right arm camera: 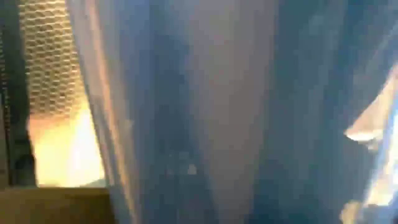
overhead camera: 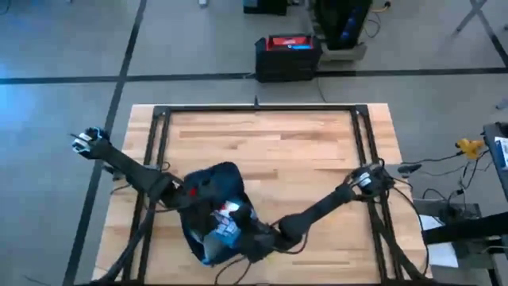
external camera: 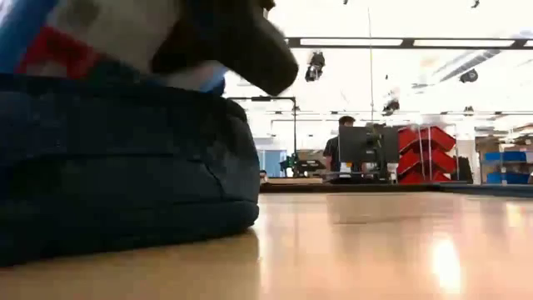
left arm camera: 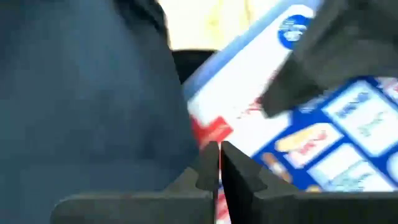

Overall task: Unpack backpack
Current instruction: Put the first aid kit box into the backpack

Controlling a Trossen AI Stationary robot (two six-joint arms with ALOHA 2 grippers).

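The backpack (overhead camera: pixel 208 208) lies on the wooden desk (overhead camera: pixel 302 151), near the desk's front edge and toward its left side, with both arms reaching into it. It is a dark navy fabric bag, slumped and rounded, with its opening turned upward. In the low view the backpack (external camera: pixel 117 158) fills the near side as a low, soft mound resting flat on the desk.

A blue-and-white box (overhead camera: pixel 226 218) with red marks shows in the backpack's opening. The left wrist view shows it as well: the box (left arm camera: pixel 311 124) is tilted, with navy fabric just beside it.

The left gripper (overhead camera: pixel 193 193) sits at the backpack's rear-left rim. Its fingers (left arm camera: pixel 205 168) are drawn nearly together, with only a thin slit between them; a sliver of red and white shows in that slit, but I cannot tell whether they pinch the box or fabric.

The right gripper (overhead camera: pixel 252 234) is at the backpack's front-right side, against the box. Its fingers are partly apart; its wrist view is filled with blue fabric (right arm camera: pixel 199 112) pressed close.

In the room beyond the backpack, a person (external camera: pixel 340 133) stands behind a dark monitor (external camera: pixel 366 146).
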